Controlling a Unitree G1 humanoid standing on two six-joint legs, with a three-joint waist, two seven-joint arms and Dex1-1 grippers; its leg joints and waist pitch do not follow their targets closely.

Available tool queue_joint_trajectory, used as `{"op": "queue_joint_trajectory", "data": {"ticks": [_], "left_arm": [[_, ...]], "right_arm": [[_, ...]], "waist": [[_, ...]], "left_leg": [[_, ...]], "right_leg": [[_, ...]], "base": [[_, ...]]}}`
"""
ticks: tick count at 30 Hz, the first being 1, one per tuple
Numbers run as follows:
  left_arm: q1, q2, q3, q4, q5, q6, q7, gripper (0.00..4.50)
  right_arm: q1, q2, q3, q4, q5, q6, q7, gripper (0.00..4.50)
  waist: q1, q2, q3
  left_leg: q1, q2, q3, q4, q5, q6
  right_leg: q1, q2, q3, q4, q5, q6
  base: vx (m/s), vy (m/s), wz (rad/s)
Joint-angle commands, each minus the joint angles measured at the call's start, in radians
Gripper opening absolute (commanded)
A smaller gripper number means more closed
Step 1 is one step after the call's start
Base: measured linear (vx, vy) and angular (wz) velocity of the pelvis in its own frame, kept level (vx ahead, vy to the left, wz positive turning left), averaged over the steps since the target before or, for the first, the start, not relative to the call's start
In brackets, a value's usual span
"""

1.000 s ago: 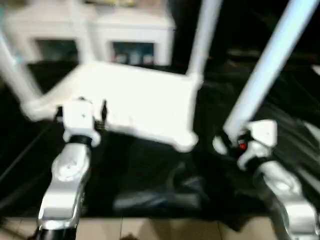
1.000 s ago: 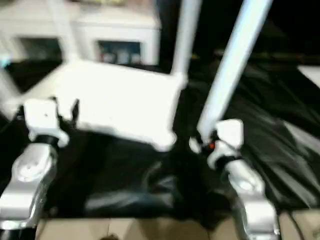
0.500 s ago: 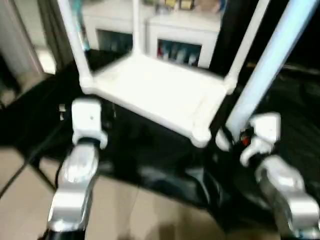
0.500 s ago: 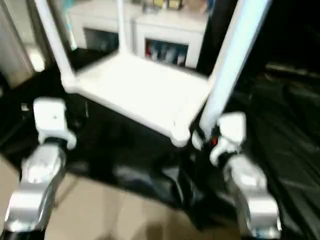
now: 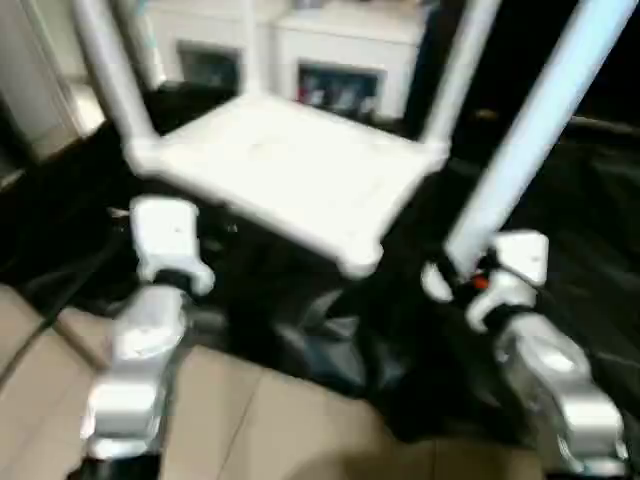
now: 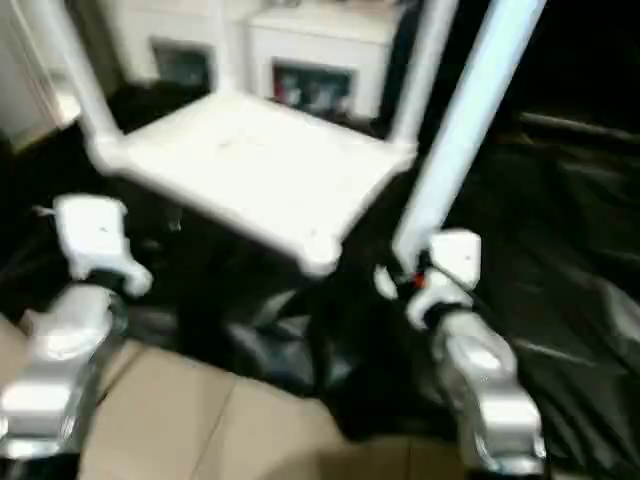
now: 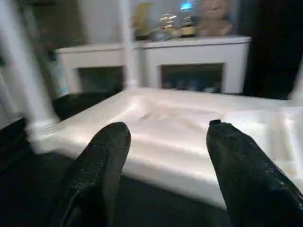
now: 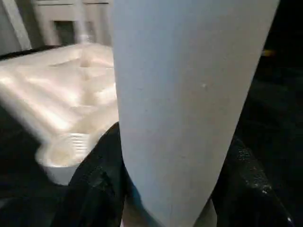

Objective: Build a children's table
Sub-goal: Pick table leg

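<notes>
The right gripper [image 8: 165, 189] still clasps the loose leg [image 5: 530, 140]; left gripper [image 7: 165, 156] seemingly still spread, empty, facing the tabletop [image 5: 290, 170]

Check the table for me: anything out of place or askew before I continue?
Three legs stand in the upturned tabletop. The near right corner socket is empty. Its leg is clamped in the right gripper, leaning beside that corner. The left gripper is open.
</notes>
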Motion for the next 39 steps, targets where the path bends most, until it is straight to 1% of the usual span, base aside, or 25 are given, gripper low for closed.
{"op": "queue_joint_trajectory", "data": {"ticks": [1, 4, 6, 7, 8, 9, 10, 11, 12, 13, 15, 16, 17, 18, 19, 23, 24, 25, 26, 27, 28, 29, 31, 34, 39], "left_arm": [[0.001, 0.000, -0.006, 0.005, -0.010, 0.000, -0.013, 3.01], [0.002, 0.003, -0.012, 0.009, -0.010, -0.003, -0.022, 3.01], [0.003, 0.000, -0.013, 0.008, -0.010, -0.003, -0.024, 3.01], [0.003, -0.002, -0.016, 0.007, -0.009, -0.002, -0.024, 3.01], [0.004, -0.004, -0.017, 0.006, -0.009, -0.002, -0.023, 3.01], [0.005, -0.006, -0.017, 0.006, -0.009, -0.003, -0.023, 3.01], [0.010, -0.008, -0.019, 0.003, -0.009, -0.004, -0.022, 3.01], [0.011, -0.009, -0.019, 0.002, -0.009, -0.003, -0.022, 3.01], [0.012, -0.009, -0.020, 0.001, -0.008, -0.003, -0.022, 3.01], [0.020, -0.010, -0.023, -0.005, -0.009, -0.003, -0.022, 3.01], [0.025, -0.010, -0.024, -0.010, -0.010, -0.003, -0.023, 3.01], [0.026, -0.011, -0.025, -0.013, -0.010, -0.002, -0.022, 3.01], [0.028, -0.011, -0.025, -0.018, -0.010, 0.000, -0.023, 3.01], [0.029, -0.012, -0.026, -0.021, -0.009, 0.002, -0.023, 3.01], [0.033, -0.015, -0.027, -0.027, -0.009, 0.003, -0.024, 3.01], [0.050, -0.023, -0.036, -0.035, -0.005, 0.006, -0.025, 3.01], [0.057, -0.033, -0.033, -0.036, -0.019, -0.002, -0.026, 3.01], [0.063, -0.038, -0.034, -0.042, -0.030, 0.006, -0.031, 3.01], [0.068, -0.040, -0.036, -0.047, -0.038, 0.013, -0.034, 3.01], [0.068, -0.040, -0.036, -0.047, -0.038, 0.013, -0.034, 3.01], [0.073, -0.036, -0.046, -0.049, -0.026, 0.008, -0.037, 3.01], [0.072, -0.035, -0.048, -0.048, -0.022, 0.006, -0.038, 3.01], [0.066, -0.028, -0.056, -0.040, -0.004, -0.003, -0.040, 3.01], [0.057, -0.027, -0.065, -0.030, 0.009, -0.005, -0.044, 3.01], [0.051, -0.031, -0.072, -0.015, -0.037, -0.009, -0.081, 3.01]], "right_arm": [[-0.022, -0.004, -0.005, 0.004, -0.010, 0.004, -0.008, 1.91], [-0.023, -0.003, -0.002, 0.002, -0.015, 0.006, -0.005, 1.91], [-0.021, -0.004, 0.003, 0.000, -0.016, 0.006, -0.002, 1.91], [-0.019, -0.006, 0.007, -0.002, -0.016, 0.005, 0.002, 1.91], [-0.020, -0.009, 0.011, -0.002, -0.017, 0.005, 0.004, 1.91], [-0.021, -0.012, 0.014, -0.001, -0.018, 0.005, 0.007, 1.91], [-0.024, -0.016, 0.018, 0.002, -0.021, 0.003, 0.010, 1.91], [-0.025, -0.016, 0.018, 0.003, -0.021, 0.003, 0.010, 1.91], [-0.025, -0.017, 0.018, 0.004, -0.022, 0.003, 0.011, 1.91], [-0.029, -0.019, 0.016, 0.010, -0.021, 0.002, 0.013, 1.91], [-0.030, -0.020, 0.016, 0.013, -0.023, 0.001, 0.014, 1.91], [-0.031, -0.021, 0.015, 0.016, -0.023, 0.000, 0.016, 1.91], [-0.032, -0.022, 0.017, 0.017, -0.023, 0.001, 0.017, 1.91], [-0.033, -0.023, 0.018, 0.018, -0.022, 0.001, 0.019, 1.91], [-0.035, -0.025, 0.019, 0.020, -0.021, 0.002, 0.020, 1.91], [-0.035, -0.030, 0.021, 0.022, -0.020, -0.003, 0.023, 1.91], [-0.034, -0.029, 0.019, 0.023, -0.021, -0.004, 0.023, 1.91], [-0.034, -0.026, 0.014, 0.022, -0.019, -0.003, 0.024, 1.91], [-0.033, -0.024, 0.011, 0.021, -0.018, -0.003, 0.024, 1.91], [-0.033, -0.024, 0.011, 0.021, -0.018, -0.003, 0.024, 1.91], [-0.031, -0.025, 0.009, 0.017, -0.018, 0.001, 0.023, 1.91], [-0.031, -0.026, 0.009, 0.016, -0.018, 0.001, 0.022, 1.91], [-0.027, -0.028, 0.008, 0.013, -0.018, 0.002, 0.018, 1.91], [-0.019, -0.027, 0.006, 0.003, -0.015, 0.006, 0.011, 1.91], [0.003, -0.018, -0.008, -0.025, -0.016, 0.014, -0.001, 1.91]], "waist": [[0.017, -0.006, -0.055], [0.035, -0.015, -0.063], [0.027, 0.028, -0.059], [-0.020, 0.042, -0.066], [-0.037, 0.039, -0.068], [-0.044, 0.023, -0.072], [-0.027, -0.015, -0.058], [-0.009, -0.040, -0.057], [0.022, -0.048, -0.038], [0.064, -0.054, -0.072], [0.076, -0.032, -0.052], [0.077, -0.015, -0.053], [0.056, 0.040, -0.054], [0.012, 0.102, -0.056], [-0.003, 0.061, -0.077], [0.022, 0.020, -0.060], [0.023, 0.007, -0.054], [0.021, -0.035, -0.046], [0.047, -0.081, -0.058], [0.069, -0.079, -0.053], [0.078, -0.067, -0.055], [0.059, -0.063, -0.054], [0.040, -0.034, -0.055], [0.020, -0.010, -0.050], [0.016, -0.008, -0.023]], "left_leg": [[-0.094, -0.078, 0.019, -0.057, -0.072, 0.166], [-0.121, -0.086, -0.002, 0.012, 0.043, 0.186], [-0.084, -0.037, -0.010, -0.056, 0.119, 0.166], [0.017, 0.005, -0.064, -0.082, 0.200, 0.233], [0.109, 0.062, -0.118, -0.077, 0.189, 0.350], [0.117, 0.084, -0.139, -0.071, 0.233, 0.416], [0.056, -0.014, -0.071, -0.036, 0.247, 0.452], [-0.024, -0.102, -0.022, 0.004, 0.208, 0.420], [-0.067, -0.134, -0.004, 0.042, 0.100, 0.385], [-0.171, -0.103, -0.030, 0.159, 0.024, 0.277], [-0.232, -0.050, -0.066, 0.182, 0.044, 0.101], [-0.235, -0.015, -0.077, 0.111, 0.131, 0.068], [-0.158, -0.009, -0.067, -0.032, 0.254, 0.107], [-0.060, 0.070, -0.176, -0.075, 0.071, 0.191], [-0.014, 0.104, -0.198, -0.058, 0.081, 0.282], [-0.035, 0.084, -0.136, -0.061, 0.191, 0.460], [-0.045, 0.082, -0.121, -0.067, 0.183, 0.482], [-0.071, 0.028, -0.065, -0.041, 0.115, 0.448], [-0.141, -0.082, -0.016, 0.032, 0.023, 0.348], [-0.161, -0.094, -0.026, 0.084, 0.010, 0.295], [-0.173, -0.066, -0.059, 0.077, 0.135, 0.192], [-0.179, -0.059, -0.058, 0.029, 0.292, 0.116], [-0.167, -0.044, -0.046, -0.006, 0.384, 0.077], [-0.145, 0.013, -0.057, -0.032, 0.165, 0.042], [-0.129, 0.026, -0.028, -0.056, -0.149, 0.052]], "right_leg": [[0.144, -0.040, 0.054, -0.103, -0.414, -0.224], [0.182, -0.053, 0.112, -0.116, -0.283, -0.414], [0.114, 0.006, 0.037, -0.079, -0.142, -0.393], [0.020, 0.035, -0.035, -0.009, -0.070, -0.298], [-0.079, 0.003, -0.064, 0.046, -0.107, -0.219], [-0.090, -0.016, -0.066, 0.058, -0.097, -0.163], [-0.038, -0.054, -0.042, -0.003, -0.009, -0.151], [0.062, -0.057, 0.015, -0.028, -0.007, -0.205], [0.113, -0.095, 0.082, -0.084, -0.118, -0.299], [0.232, -0.188, 0.171, -0.090, -0.075, -0.501], [0.217, -0.176, 0.146, -0.079, 0.214, -0.594], [0.205, -0.137, 0.085, -0.073, 0.294, -0.530], [0.144, -0.012, -0.037, -0.052, 0.119, -0.340], [0.005, 0.058, -0.081, 0.123, -0.191, -0.129], [-0.019, 0.035, -0.076, 0.129, -0.233, -0.072], [-0.092, -0.006, -0.063, 0.145, -0.054, 0.080], [-0.092, -0.016, -0.051, 0.124, -0.014, 0.064], [-0.068, -0.049, -0.011, 0.017, 0.096, -0.004], [0.045, -0.122, 0.080, -0.062, 0.036, -0.016], [0.076, -0.180, 0.131, -0.092, 0.011, -0.069], [0.094, -0.186, 0.128, -0.055, 0.239, -0.141], [0.091, -0.118, 0.063, -0.013, 0.554, -0.140], [0.055, -0.034, 0.015, 0.003, 0.696, -0.095], [0.047, -0.050, 0.011, -0.024, 0.258, -0.182], [0.021, -0.068, 0.025, -0.080, -0.286, -0.186]], "base": [[0.081, 0.012, -0.13], [0.116, 0.016, 0.12], [0.134, 0.037, 0.13], [0.151, 0.022, 0.11], [0.185, -0.012, 0.16], [0.172, 0.011, 0.17], [0.172, 0.011, 0.17], [0.160, 0.026, 0.22], [0.170, 0.067, 0.29], [0.170, 0.067, 0.29], [0.113, 0.053, 0.12], [0.131, 0.053, 0.09], [0.000, 0.067, 0.03], [0.097, 0.061, 0.07], [0.000, 0.000, 0.00], [0.119, 0.014, 0.05], [0.110, -0.019, -0.02], [0.107, -0.069, -0.02], [0.106, -0.114, 0.10], [0.158, -0.149, 0.11], [0.107, -0.103, 0.11], [0.081, -0.076, -0.01], [0.000, 0.000, 0.00], [0.000, 0.000, 0.00], [-0.040, 0.007, 0.05]]}}
